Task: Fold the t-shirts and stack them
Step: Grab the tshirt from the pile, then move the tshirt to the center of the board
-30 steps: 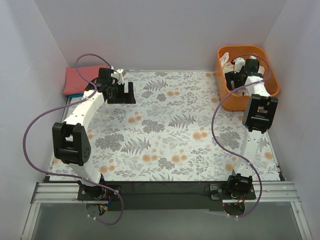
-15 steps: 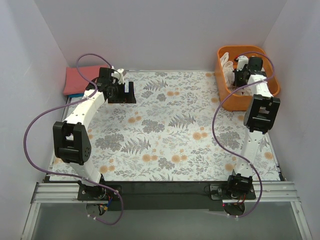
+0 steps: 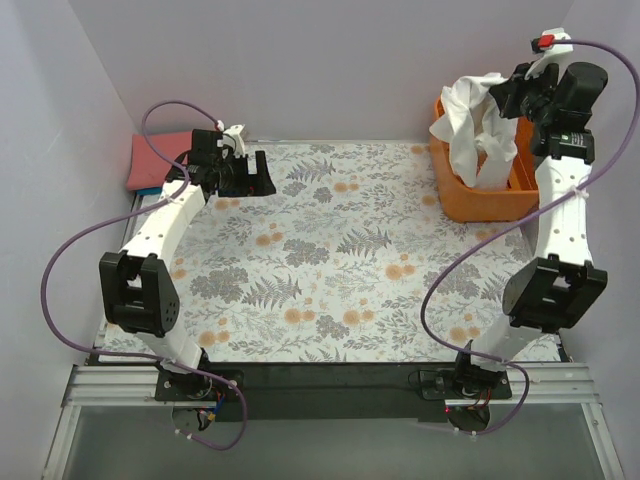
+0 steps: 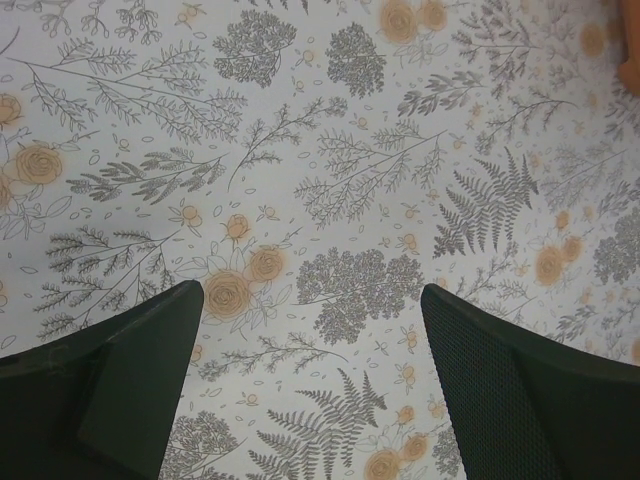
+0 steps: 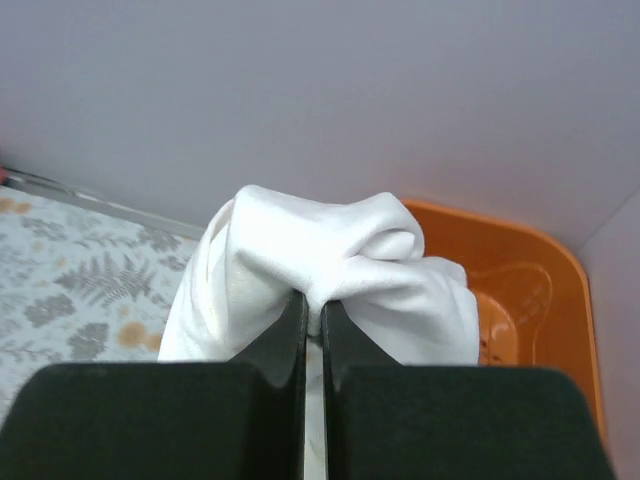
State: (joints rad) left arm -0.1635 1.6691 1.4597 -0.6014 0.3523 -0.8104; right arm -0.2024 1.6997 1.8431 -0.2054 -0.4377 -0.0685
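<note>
The right jaws pinch a bunched fold of the white t-shirt, lifted above the orange bin at the tabletop's far right corner; the cloth's lower end hangs down into it. The left jaws stand spread over the floral cover. The salmon-red t-shirt lies folded at the far left corner.
</note>
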